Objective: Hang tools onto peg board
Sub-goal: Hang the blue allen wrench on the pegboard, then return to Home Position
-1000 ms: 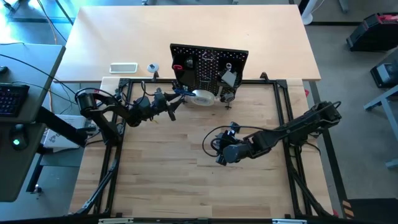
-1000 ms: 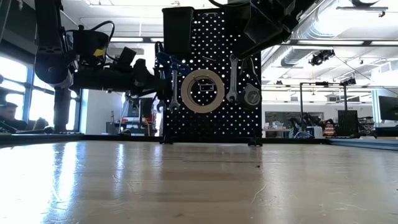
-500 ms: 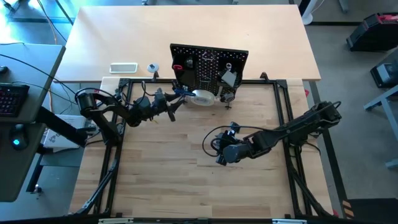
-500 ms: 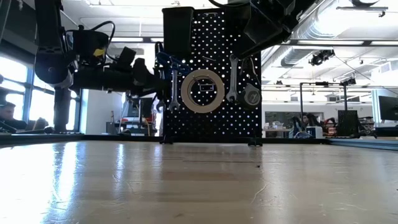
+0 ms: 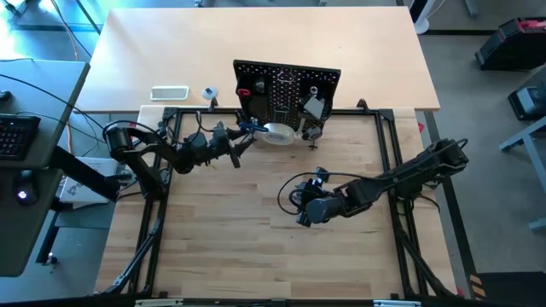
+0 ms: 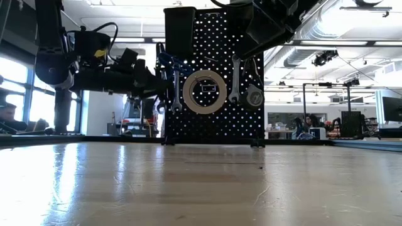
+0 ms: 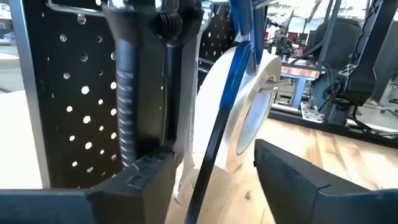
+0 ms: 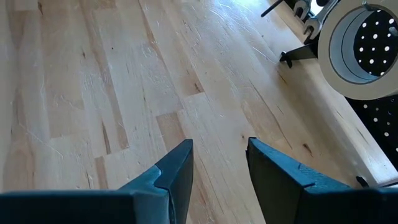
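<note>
So the left gripper point(image 7: 211, 180) was right up at the left edge of the peg board point(image 5: 287, 88), fingers spread with the thin black shaft of the blue T-handle hex key point(image 7: 239, 37) running down between them. Couldn't see either pad actually pressing it, so it looked let go or close to it. Just beyond sat the tape roll point(image 6: 205, 91), on the board's front, with a wrench point(image 6: 235, 78) beside it. That key's stiff, light, skinny and probably slippery, so I'd pinch it high near the handle. The right gripper point(image 8: 219, 168) hung half open over bare table point(image 8: 93, 93), holding nothing.
</note>
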